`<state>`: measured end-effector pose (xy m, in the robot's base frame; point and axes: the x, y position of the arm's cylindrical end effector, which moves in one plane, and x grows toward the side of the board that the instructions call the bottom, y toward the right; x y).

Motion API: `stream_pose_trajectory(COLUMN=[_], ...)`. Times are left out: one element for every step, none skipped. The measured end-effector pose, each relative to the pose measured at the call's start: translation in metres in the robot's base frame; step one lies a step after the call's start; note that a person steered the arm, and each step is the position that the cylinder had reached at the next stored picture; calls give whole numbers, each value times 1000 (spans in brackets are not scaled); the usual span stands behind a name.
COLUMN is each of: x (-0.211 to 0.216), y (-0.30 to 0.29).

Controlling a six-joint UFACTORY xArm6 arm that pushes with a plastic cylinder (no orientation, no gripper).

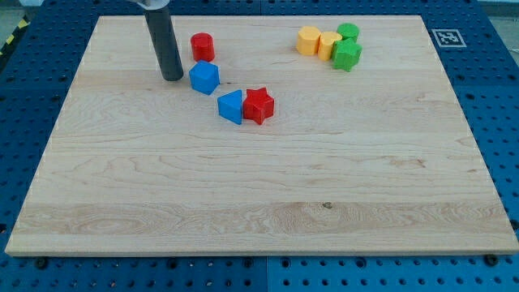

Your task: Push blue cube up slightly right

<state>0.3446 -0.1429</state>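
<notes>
The blue cube [204, 78] sits on the wooden board at the upper left of the middle. My tip [173, 77] rests on the board just to the cube's left, a small gap apart. A red cylinder [202, 47] stands just above the cube. A blue triangular block [231, 106] lies below and right of the cube, touching a red star [259, 105] on its right.
At the view's upper right is a cluster: a yellow hexagon block [308, 40], a yellow block [328, 45], a green cylinder [349, 33] and a green star [347, 55]. The wooden board [259, 186] lies on a blue pegboard table.
</notes>
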Motion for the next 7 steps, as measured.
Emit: stream_pose_trajectory(x=[6, 17, 23, 23, 23, 26, 26], y=[4, 11, 17, 25, 25, 25, 25])
